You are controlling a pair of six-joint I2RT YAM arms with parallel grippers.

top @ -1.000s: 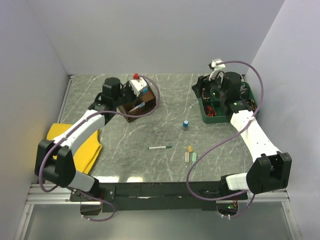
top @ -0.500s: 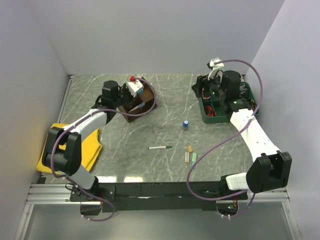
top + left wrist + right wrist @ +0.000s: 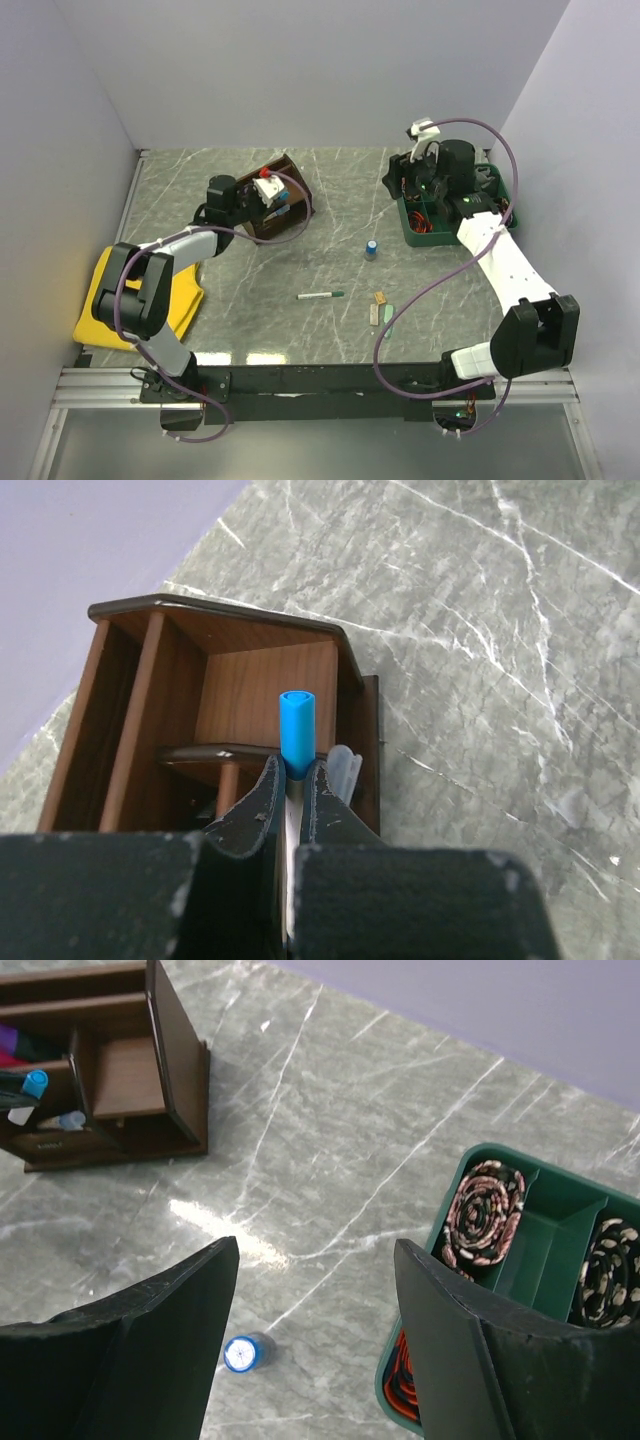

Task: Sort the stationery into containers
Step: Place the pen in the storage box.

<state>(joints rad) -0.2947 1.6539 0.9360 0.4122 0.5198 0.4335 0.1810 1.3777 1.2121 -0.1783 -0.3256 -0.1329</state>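
Left gripper is pinching a blue marker over the brown wooden organiser, which is sitting near the far edge of the table, left of centre. Right gripper, fingers spread and empty, is hovering beside the green tray at the far right corner. A green-capped pen, a blue-capped cylinder and eraser pieces are lying between centre and near edge.

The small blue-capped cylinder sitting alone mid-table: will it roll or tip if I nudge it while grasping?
Probably. The cylinder is round and seems to stand on end on the smooth table, so a sideways nudge would likely tip and roll it. It looks small, so likely light; closing the jaws from above seems safer.
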